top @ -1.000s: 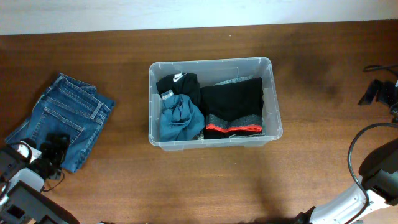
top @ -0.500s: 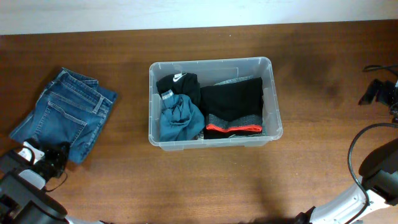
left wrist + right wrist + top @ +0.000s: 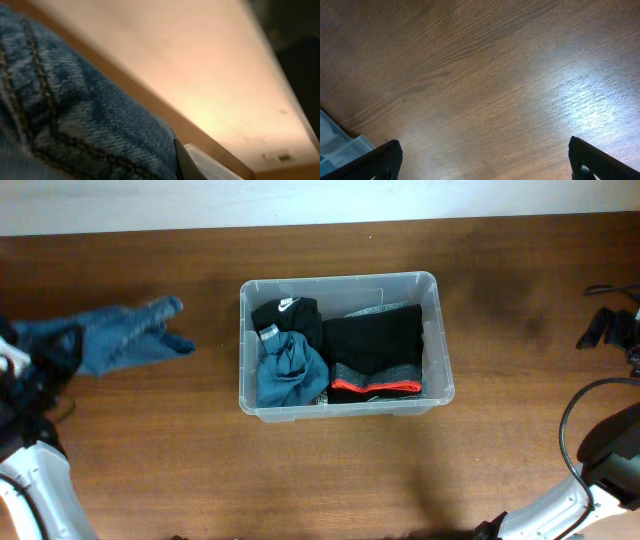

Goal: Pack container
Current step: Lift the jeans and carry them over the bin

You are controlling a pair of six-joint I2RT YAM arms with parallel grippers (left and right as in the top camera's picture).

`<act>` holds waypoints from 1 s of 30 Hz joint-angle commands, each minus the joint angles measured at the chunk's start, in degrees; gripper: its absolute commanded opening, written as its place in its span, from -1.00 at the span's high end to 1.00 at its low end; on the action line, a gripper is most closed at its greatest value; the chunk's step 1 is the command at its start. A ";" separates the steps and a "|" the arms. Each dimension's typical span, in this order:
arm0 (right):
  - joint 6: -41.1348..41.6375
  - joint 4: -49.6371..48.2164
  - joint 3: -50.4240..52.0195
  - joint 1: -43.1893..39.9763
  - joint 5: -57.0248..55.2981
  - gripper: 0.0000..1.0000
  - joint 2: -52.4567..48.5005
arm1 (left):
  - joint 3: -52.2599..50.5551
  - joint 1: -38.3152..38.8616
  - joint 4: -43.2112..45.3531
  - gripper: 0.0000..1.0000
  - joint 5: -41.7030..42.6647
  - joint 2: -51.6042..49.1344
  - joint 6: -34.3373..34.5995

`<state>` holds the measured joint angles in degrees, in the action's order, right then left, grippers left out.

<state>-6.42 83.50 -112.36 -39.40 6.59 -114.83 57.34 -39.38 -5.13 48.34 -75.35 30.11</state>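
Observation:
The container (image 3: 345, 279) stands mid-table, a clear plastic bin holding a black garment with a white logo (image 3: 290, 313), a teal garment (image 3: 290, 372) and black shorts with a red band (image 3: 375, 348). A pair of blue jeans (image 3: 115, 335) hangs blurred above the table at the far left, with my left gripper (image 3: 55, 352) shut on its left end. In the left wrist view the denim (image 3: 75, 115) fills the left of the picture against one finger (image 3: 200, 164). My right gripper (image 3: 485, 162) stands open over bare wood, with nothing between its fingers. A corner of the container (image 3: 340, 145) shows at its left.
The right arm's white link (image 3: 600, 480) and a looping black cable (image 3: 570, 420) occupy the bottom right corner. My right gripper with its cables (image 3: 608, 327) is held at the right edge. A pale wall (image 3: 300, 200) runs behind the table's far edge.
The left gripper shut on the folded jeans, which lay flat on the table. It has since lifted them up and away from the near edge; they now hang still folded and blurred. The right arm is still.

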 commanded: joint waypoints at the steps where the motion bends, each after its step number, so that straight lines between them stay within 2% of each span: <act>1: 0.07 0.00 -0.02 0.00 0.31 -0.97 0.33 | 7.21 6.88 8.15 0.99 4.17 2.29 0.02; 4: 0.07 0.00 -0.02 0.00 0.31 -0.97 0.33 | 8.70 13.94 21.42 0.99 3.78 1.95 0.11; 6: 0.07 0.00 -0.02 0.00 0.31 -0.97 0.33 | 8.72 19.61 28.26 0.99 0.50 1.86 0.31; 9: 0.07 0.00 -0.02 0.00 0.31 -0.97 0.33 | 8.72 26.51 33.18 0.99 -3.37 1.49 0.28; 14: 0.07 0.00 -0.02 0.00 0.31 -0.97 0.33 | 9.22 37.42 42.56 0.99 -4.79 -2.23 0.31; 17: 0.07 0.00 -0.02 0.00 0.31 -0.97 0.33 | 11.21 42.77 43.28 0.99 -4.13 -6.08 0.28; 19: 0.07 0.00 -0.02 0.00 0.31 -0.97 0.33 | 14.36 46.31 43.32 1.00 -0.24 -10.19 0.28; 23: 0.07 0.00 -0.02 0.00 0.31 -0.97 0.33 | 26.32 51.47 42.99 0.99 16.09 -21.11 0.35; 27: 0.07 0.00 -0.02 0.00 0.31 -0.97 0.33 | 45.64 55.56 34.56 0.99 29.40 -34.91 2.93; 30: 0.07 0.00 -0.02 0.00 0.31 -0.97 0.33 | 54.45 57.24 30.12 1.00 36.46 -40.89 3.15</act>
<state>-6.44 83.46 -112.31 -39.38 6.79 -114.83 101.71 16.16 26.11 72.82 -112.77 33.10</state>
